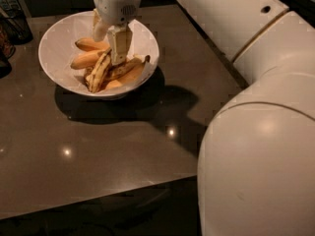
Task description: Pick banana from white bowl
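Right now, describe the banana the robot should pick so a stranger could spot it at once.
On the dark table sits a wide white bowl of fruit, with the gripper low over its middle. The banana is the long one slanting down-left from the gripper, dull yellow with dark streaks, unlike the smooth orange-yellow bananas around it.

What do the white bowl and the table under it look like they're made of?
White bowl: probably glazed ceramic or hard plastic, going by its smooth, plain, evenly white walls. Table: dark polished stone or laminate; it mirrors small bright light spots. The gripper hangs inside the bowl, just above the banana.
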Available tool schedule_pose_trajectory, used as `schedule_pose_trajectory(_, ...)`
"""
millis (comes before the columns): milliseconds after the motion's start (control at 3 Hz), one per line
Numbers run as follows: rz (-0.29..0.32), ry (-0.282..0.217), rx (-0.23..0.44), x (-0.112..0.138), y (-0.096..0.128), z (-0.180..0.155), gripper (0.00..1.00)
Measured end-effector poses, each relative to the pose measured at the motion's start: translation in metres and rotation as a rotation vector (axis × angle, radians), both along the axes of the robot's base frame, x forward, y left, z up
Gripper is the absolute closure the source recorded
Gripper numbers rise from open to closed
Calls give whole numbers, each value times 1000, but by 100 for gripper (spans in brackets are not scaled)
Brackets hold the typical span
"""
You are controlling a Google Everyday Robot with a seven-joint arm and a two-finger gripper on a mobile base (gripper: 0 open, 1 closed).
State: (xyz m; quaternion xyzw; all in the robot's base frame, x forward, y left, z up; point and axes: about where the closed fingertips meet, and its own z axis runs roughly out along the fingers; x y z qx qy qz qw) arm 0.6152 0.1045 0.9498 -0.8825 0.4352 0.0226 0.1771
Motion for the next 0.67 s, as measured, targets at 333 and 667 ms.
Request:
schedule_pose_trajectory(333, 7, 17, -1, -3, 1, -5, 45)
schedule_pose_trajectory(667, 12, 31, -2, -5, 2, -9, 44)
